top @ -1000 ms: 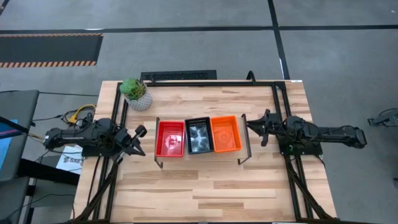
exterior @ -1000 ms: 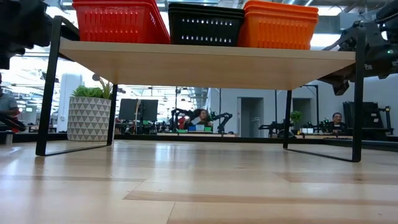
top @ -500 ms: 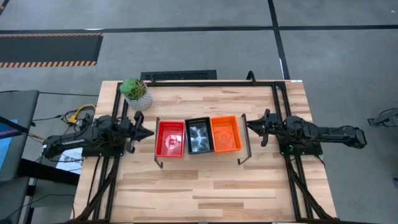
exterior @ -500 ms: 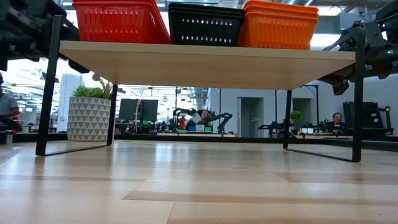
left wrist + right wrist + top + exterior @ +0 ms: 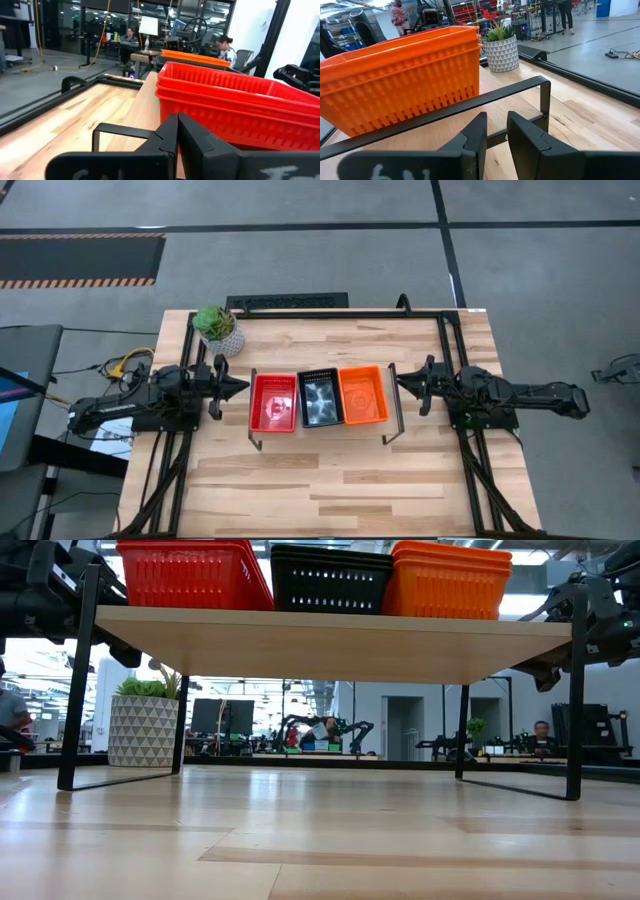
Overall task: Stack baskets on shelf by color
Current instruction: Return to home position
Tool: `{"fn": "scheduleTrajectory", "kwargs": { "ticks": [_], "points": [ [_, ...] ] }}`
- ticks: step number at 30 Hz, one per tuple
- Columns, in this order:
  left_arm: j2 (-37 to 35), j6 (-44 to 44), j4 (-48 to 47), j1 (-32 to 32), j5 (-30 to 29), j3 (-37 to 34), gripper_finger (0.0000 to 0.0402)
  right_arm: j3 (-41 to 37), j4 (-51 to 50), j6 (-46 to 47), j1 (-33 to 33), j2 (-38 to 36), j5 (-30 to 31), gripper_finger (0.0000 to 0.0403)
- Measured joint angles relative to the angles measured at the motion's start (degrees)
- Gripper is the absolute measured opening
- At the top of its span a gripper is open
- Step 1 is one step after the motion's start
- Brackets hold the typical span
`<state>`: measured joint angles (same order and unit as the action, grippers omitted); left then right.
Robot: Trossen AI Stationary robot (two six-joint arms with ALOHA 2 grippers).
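Three basket stacks sit side by side on the shelf [image 5: 330,640], each resting on its bottom: red [image 5: 273,402] on the left, black [image 5: 319,398] in the middle, orange [image 5: 363,394] on the right. My left gripper [image 5: 240,387] hovers just left of the red stack [image 5: 225,110], level and pointing at it, fingers shut [image 5: 177,122] and touching nothing. My right gripper [image 5: 400,380] hovers just right of the orange stack [image 5: 405,75], pointing at it, with a narrow gap between its fingers [image 5: 495,127].
A white patterned pot with a green plant [image 5: 220,330] stands at the table's far left corner, behind my left arm. The shelf's black leg frames [image 5: 120,131] [image 5: 470,102] stand between each gripper and its stack. Bare wood lies toward the near edge [image 5: 330,490].
My left gripper has swung toward the table's far edge and a little right, turning from a slant to point level at the red stack. The baskets have stayed where they were.
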<state>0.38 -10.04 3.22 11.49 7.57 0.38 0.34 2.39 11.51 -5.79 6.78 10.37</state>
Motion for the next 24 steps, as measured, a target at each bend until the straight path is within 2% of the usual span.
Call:
{"fn": "scheduleTrajectory", "kwargs": {
  "ticks": [8, 13, 16, 24],
  "points": [
    [0.00, -0.12, 0.02, -0.02, 0.00, 0.00, 0.0000, 0.00, 0.37, 1.86, 0.01, -0.06, -0.02, 0.0098],
    [0.00, -0.14, 0.07, -0.02, 0.00, 0.00, 0.0000, 0.02, 4.29, 2.06, 0.30, -0.32, -0.97, 0.0098],
    [0.00, -0.04, 0.09, -0.02, 0.08, 0.00, 0.0000, 0.04, 0.40, 2.33, 0.30, -1.78, -1.64, 0.0098],
    [-0.02, 1.78, 0.33, -0.07, 1.42, 0.00, 0.0000, 0.04, 0.11, 1.68, 0.01, -2.00, -1.49, 0.0098]
  ]
}}
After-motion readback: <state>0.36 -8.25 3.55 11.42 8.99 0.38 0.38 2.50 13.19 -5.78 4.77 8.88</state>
